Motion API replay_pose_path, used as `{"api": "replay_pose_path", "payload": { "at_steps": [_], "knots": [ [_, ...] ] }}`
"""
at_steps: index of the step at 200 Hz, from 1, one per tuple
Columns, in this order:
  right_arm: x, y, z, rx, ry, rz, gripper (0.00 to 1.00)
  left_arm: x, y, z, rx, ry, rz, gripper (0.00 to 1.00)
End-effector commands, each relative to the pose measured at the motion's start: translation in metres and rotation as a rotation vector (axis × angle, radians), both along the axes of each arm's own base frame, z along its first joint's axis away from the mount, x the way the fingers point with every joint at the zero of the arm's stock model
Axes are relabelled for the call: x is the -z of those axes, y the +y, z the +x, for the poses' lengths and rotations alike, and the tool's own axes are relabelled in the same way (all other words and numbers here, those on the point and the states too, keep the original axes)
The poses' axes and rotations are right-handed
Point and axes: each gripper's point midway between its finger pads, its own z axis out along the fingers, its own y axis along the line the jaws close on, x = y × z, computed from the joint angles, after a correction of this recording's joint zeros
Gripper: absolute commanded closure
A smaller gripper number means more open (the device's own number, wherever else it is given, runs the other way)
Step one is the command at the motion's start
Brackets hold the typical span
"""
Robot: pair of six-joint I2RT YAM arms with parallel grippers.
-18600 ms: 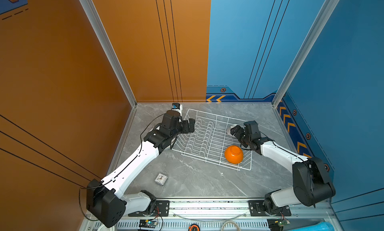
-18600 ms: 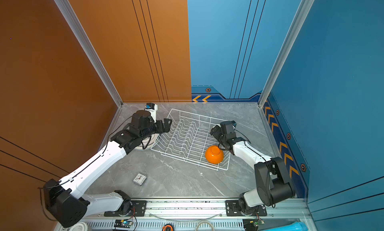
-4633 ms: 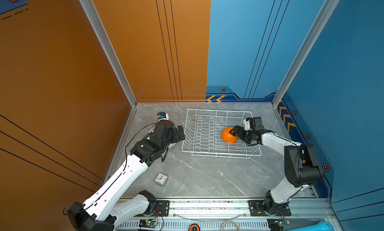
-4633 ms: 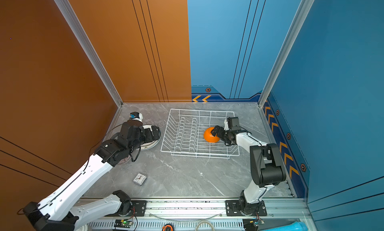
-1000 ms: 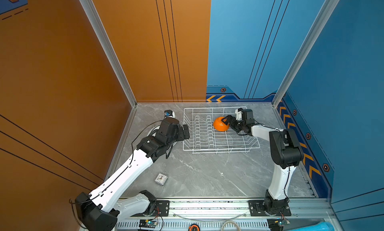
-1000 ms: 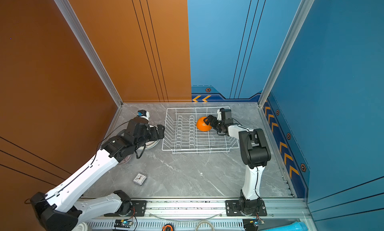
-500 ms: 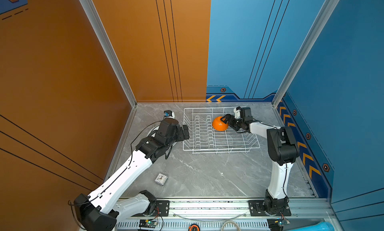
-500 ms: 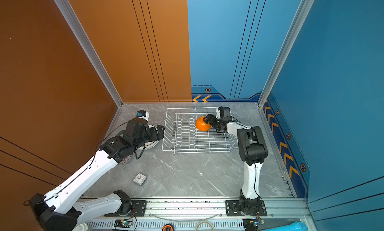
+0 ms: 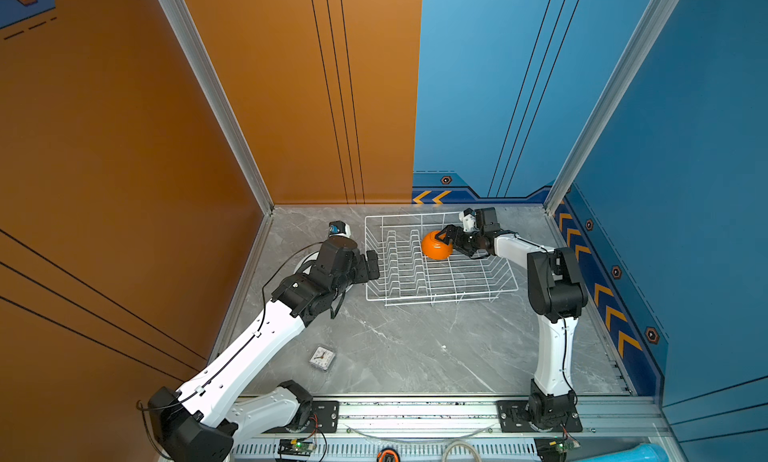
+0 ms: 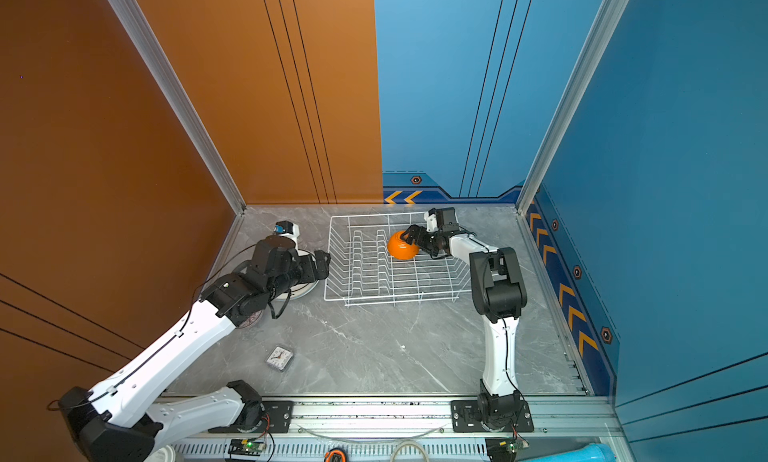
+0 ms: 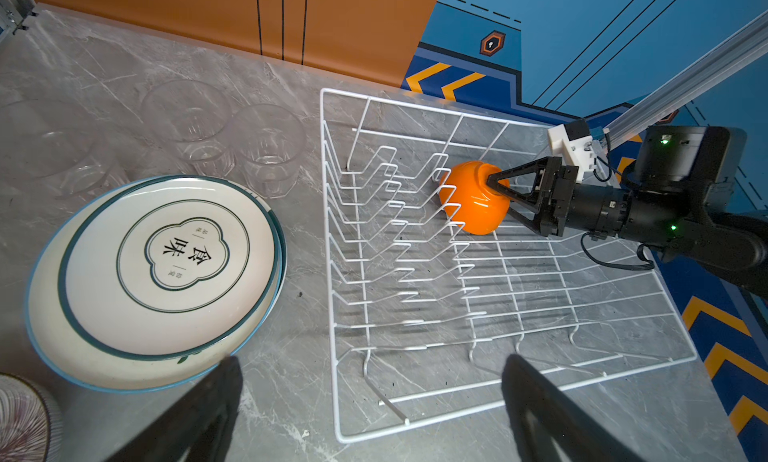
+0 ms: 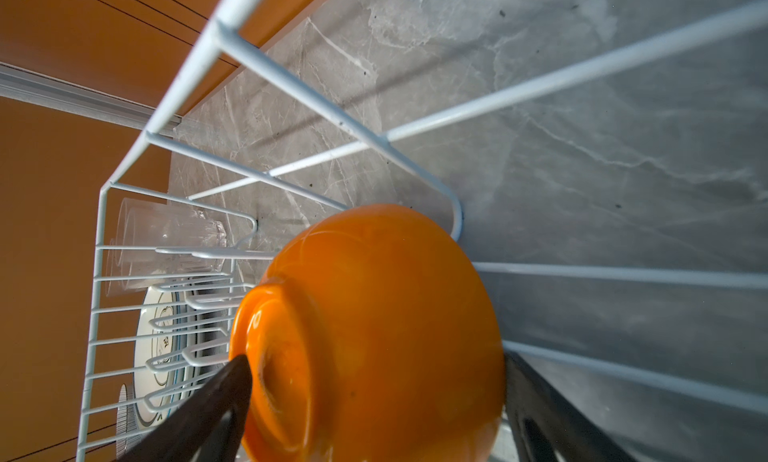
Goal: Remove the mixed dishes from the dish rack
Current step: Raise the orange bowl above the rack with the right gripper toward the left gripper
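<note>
Orange bowl (image 9: 436, 245) gripped sideways in right jaws, inside dish rack (image 9: 432, 275)

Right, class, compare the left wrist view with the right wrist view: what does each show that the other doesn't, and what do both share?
Only the left wrist view: the open left claw, the whole outline of the dish rack, and the blue wall with its chevrons.
Only the right wrist view: a close look into the hollow under the foot of the orange bowl.
Both share: the right claw gripping that bowl inside the rack, with the stacked plates and clear tumblers on the table outside it.
</note>
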Motion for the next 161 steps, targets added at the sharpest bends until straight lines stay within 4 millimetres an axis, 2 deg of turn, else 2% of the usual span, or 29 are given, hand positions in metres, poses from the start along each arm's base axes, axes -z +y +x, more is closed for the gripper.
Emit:
{"api": "replay_pose_path", "payload": {
  "at_steps": [1, 22, 43, 84, 161],
  "knots": [
    [0.006, 0.028, -0.013, -0.083, 0.025, 0.075, 0.07, 0.008, -0.001, 0.0, 0.004, 0.019, -0.008, 0.02],
    [-0.01, 0.034, -0.009, -0.08, -0.011, 0.152, 0.08, 0.009, 0.0, 0.0, 0.0, 0.021, -0.01, 0.02],
    [-0.016, 0.038, -0.007, -0.075, -0.025, 0.177, 0.11, 0.011, 0.002, 0.0, -0.002, 0.025, -0.011, 0.02],
    [-0.008, 0.036, -0.011, -0.087, -0.004, 0.086, 0.18, 0.014, 0.006, -0.002, -0.01, 0.028, -0.012, 0.02],
    [-0.02, 0.038, -0.008, -0.07, -0.027, 0.057, 0.34, 0.02, 0.008, -0.001, -0.017, 0.037, -0.029, 0.02]
  ]
}}
